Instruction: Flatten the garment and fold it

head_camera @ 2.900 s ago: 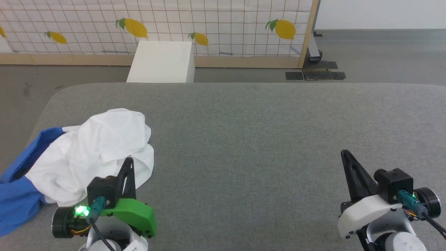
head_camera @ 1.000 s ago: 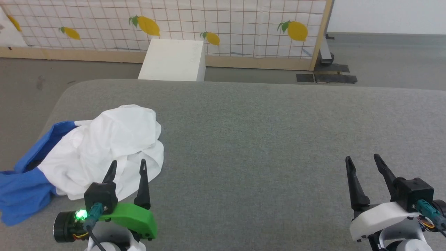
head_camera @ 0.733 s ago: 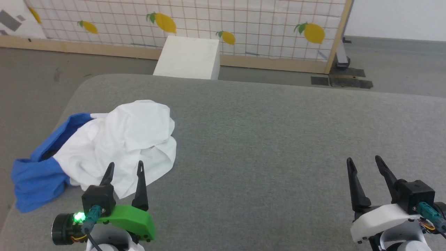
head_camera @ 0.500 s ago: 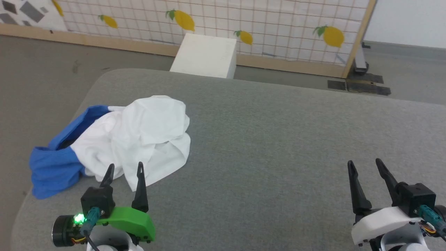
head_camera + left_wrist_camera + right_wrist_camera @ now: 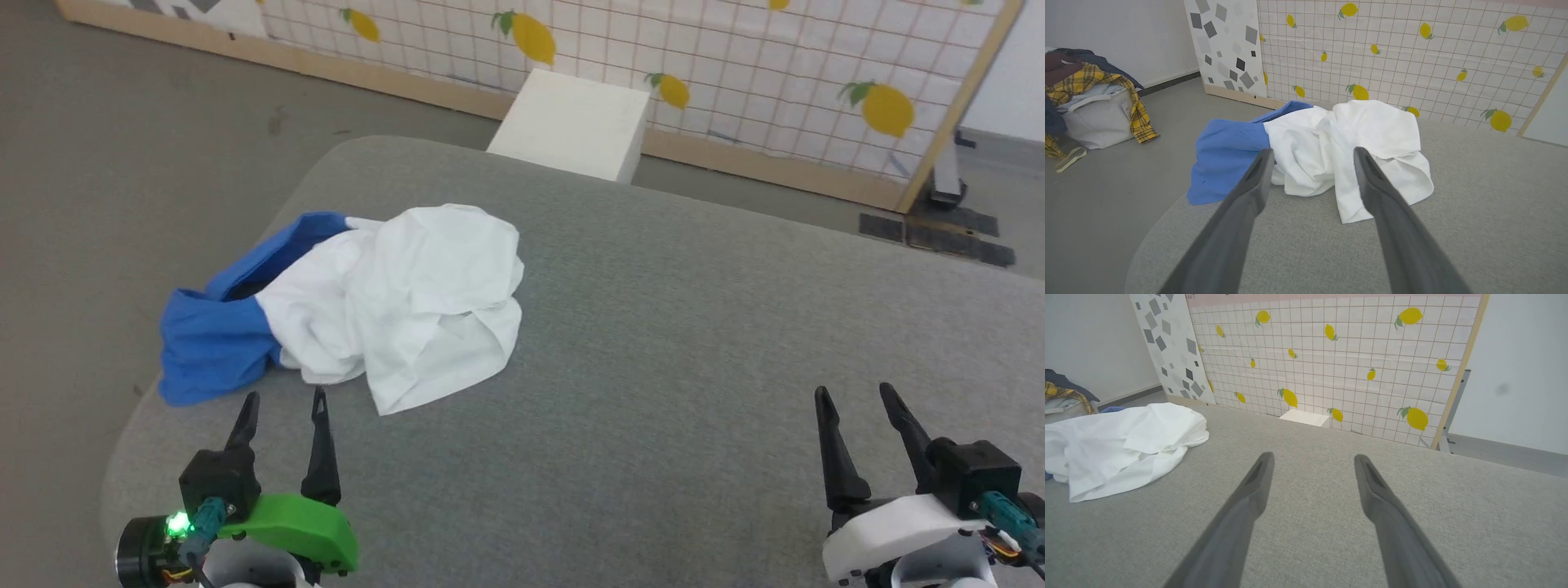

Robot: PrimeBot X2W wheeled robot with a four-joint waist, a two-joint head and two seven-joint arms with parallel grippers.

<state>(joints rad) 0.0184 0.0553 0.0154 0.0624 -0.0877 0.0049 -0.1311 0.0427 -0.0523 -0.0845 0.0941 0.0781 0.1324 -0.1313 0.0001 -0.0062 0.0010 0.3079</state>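
The garment (image 5: 408,302) lies in a crumpled heap near the far left corner of the grey worktop (image 5: 702,327). Its long axis runs left to right: the blue sleeve end points left and reaches the edge, the white body points right. The left claw (image 5: 284,394) hovers just short of it, fingers apart and empty. The right claw (image 5: 851,389), also spread and empty, is well apart on the right.

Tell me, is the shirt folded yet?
Not yet. Done: nothing; the shirt lies crumpled in a heap on the gray surface. In hand: nothing; the left tool is open just short of the shirt, and the right tool is open, far off. Left: grab, flatten, fold.
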